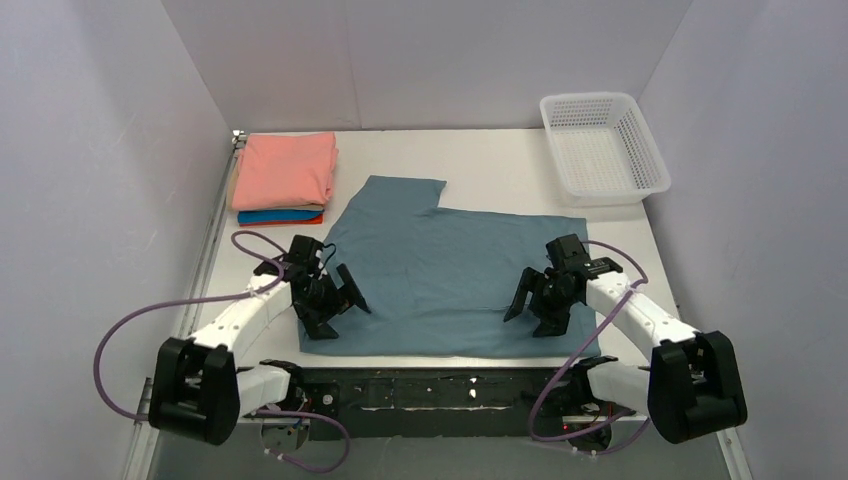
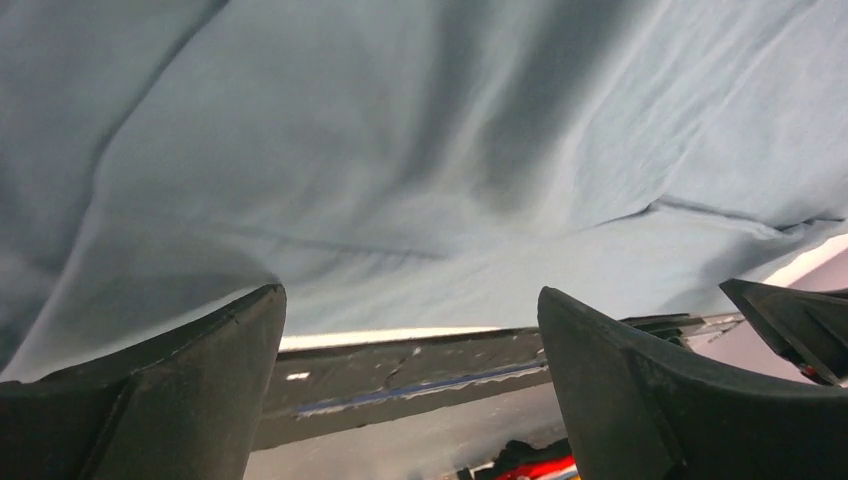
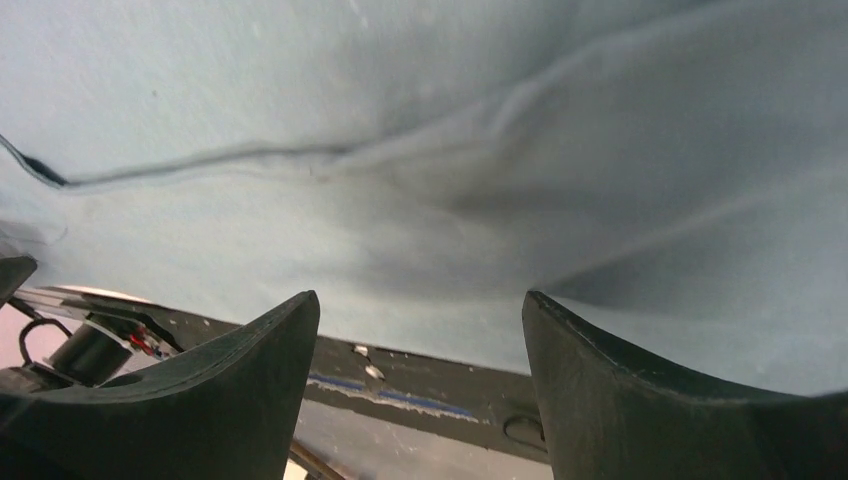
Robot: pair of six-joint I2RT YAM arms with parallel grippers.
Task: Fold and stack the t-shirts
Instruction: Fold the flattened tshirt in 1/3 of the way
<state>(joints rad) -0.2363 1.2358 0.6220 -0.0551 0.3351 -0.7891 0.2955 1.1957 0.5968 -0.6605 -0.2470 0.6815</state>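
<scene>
The white desk (image 1: 500, 160) took up most of the overhead view, and spread flat across its middle lay the big blue-grey shirt (image 1: 450, 270), one short sleeve sticking out toward the far left. Its near hem ran right along the desk's front edge. Both wrist cameras showed that hem ending just above the black strip (image 2: 400, 375) at the front of the desk, with soft creases running through the cloth (image 2: 420, 150).

Over in the far right corner sat the white mesh basket (image 1: 600, 150), close beside the shirt.

In the far left corner was the folded pile: the pink shirt (image 1: 285, 170) on top, with a sliver of the blue shirt (image 1: 262, 215) and of the orange shirt (image 1: 305, 219) peeking out beneath it. The pile sat near the spread shirt's sleeve but not touching it.

The left hand (image 1: 345, 318) was over the near-left corner of the blue-grey shirt, fingers (image 2: 200, 380) spread wide and gripping nothing. The right hand (image 1: 527, 322) was over the near-right part, fingers (image 3: 620, 390) likewise apart and empty. Both pointed down toward the near hem, and whether the fingertips touched the cloth could not be told.
</scene>
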